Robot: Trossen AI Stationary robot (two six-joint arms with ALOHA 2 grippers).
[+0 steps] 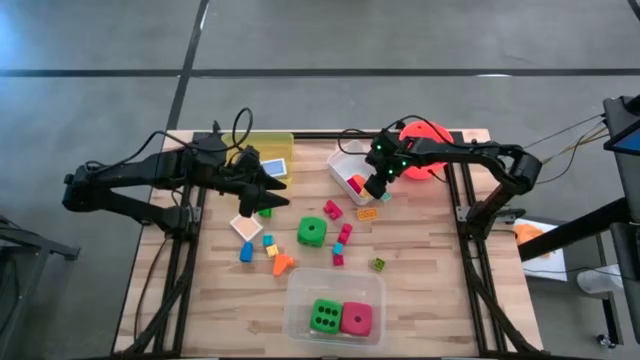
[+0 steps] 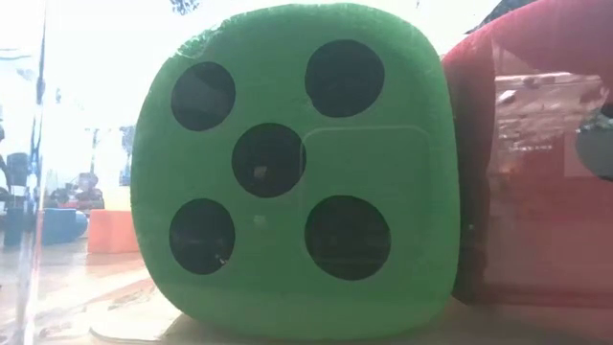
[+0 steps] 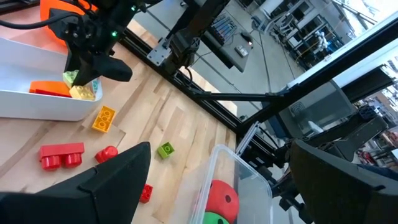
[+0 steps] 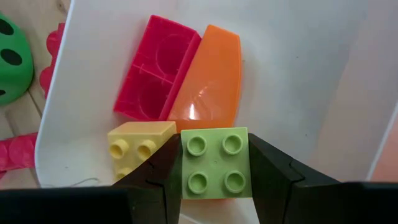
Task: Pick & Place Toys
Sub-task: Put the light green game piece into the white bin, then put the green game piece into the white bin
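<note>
Left claw hangs spread and empty over the bench's left half, high above a beige tile and a few loose blocks: blue, orange. A loose green die sits mid-bench; a clear tub at the near edge holds a second green die and a pink die. Right claw hovers over the white tub, pinching a light-green block by two opposite flat sides, studs facing the wrist camera; under it lie a yellow block, a red block and an orange piece. Judgement: blocks look hard, hollow plastic, light, stiff and glossy, so slippery; flat side walls are the safe hold, not studs or corners, and the curved orange piece offers poorer faces. Dice look too wide for a narrow pinch, maybe softer; wants a full spread across opposite faces. Tile is thin and flat, awkward to lift off wood; take an edge. No brand, label or writing readable anywhere.
</note>
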